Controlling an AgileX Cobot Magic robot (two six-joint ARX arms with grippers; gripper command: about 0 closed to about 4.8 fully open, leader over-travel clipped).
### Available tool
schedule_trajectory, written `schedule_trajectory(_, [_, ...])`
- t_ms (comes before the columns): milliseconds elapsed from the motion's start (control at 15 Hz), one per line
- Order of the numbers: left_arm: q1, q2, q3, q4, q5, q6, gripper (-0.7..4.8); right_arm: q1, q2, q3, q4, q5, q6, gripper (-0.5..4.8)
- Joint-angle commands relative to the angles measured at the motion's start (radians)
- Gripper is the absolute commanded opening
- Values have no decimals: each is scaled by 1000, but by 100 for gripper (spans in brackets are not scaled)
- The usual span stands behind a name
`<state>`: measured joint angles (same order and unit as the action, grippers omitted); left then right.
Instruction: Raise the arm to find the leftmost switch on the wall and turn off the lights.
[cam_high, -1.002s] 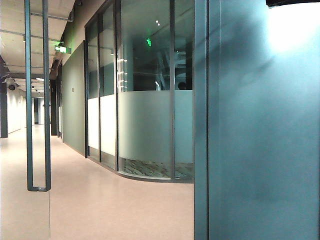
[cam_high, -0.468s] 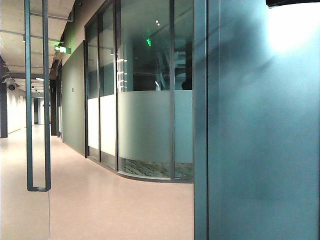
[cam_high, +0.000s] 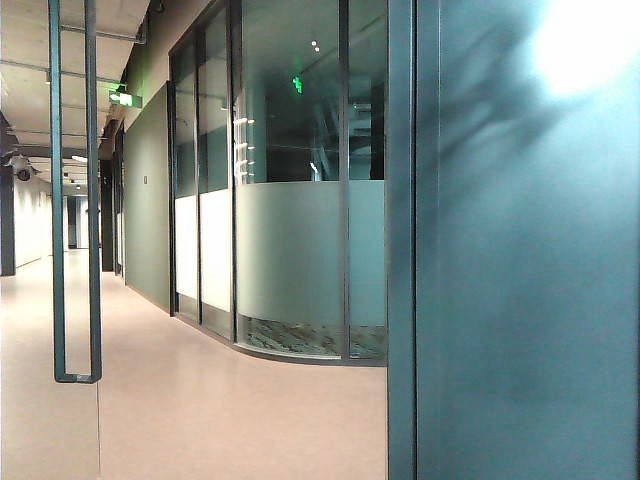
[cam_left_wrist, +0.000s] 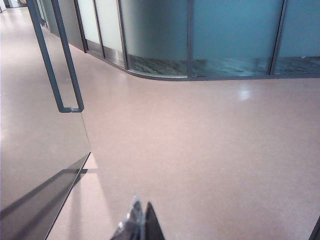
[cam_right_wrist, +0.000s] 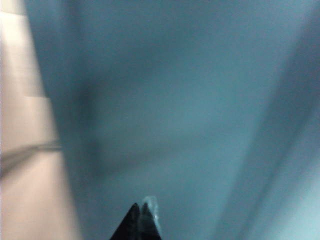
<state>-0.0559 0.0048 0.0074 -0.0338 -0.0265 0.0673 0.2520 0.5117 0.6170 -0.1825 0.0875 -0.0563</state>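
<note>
Two hands show only in their own wrist views, and neither appears in the exterior view. On the left hand the fingertips meet in a narrow point with nothing between them; below and ahead of it lies the pinkish floor, with the curved frosted-glass partition well beyond and a grey metal frame post off to one side. The right hand is likewise pinched together and empty, its tips pointing at the wall, a blurred blue-grey panel that fills nearly all that lies ahead of it; how near the tips are to the panel cannot be told, and no switch can be made out through the blur. From the exterior view the wall is plain and matte, bounded by a grey upright, and a soft dark shadow lies across its upper part beside a bright glare.
</note>
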Motion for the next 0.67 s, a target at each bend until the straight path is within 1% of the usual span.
schedule_trajectory(67, [1, -1, 2, 13, 5, 4, -5, -124, -109, -14, -119, 105, -23, -1])
schedule_trajectory(134, [1, -1, 2, 13, 5, 4, -5, -174, -141, -53, -94, 89, -15, -1])
schedule_trajectory(267, [1, -1, 2, 13, 5, 4, -5, -244, -227, -182, -41, 86, 20, -1])
schedule_trajectory(401, [1, -1, 2, 13, 5, 4, -5, -303, -324, -325, -7, 86, 113, -1])
schedule_trajectory(468, [1, -1, 2, 13, 5, 4, -5, -315, -355, -395, 36, 85, 151, -1])
schedule_trajectory(534, [1, -1, 2, 13, 5, 4, -5, -311, -373, -451, 75, 61, 161, -1])
schedule_trajectory(668, [1, -1, 2, 13, 5, 4, -5, -304, -405, -537, 116, -37, 161, -1])
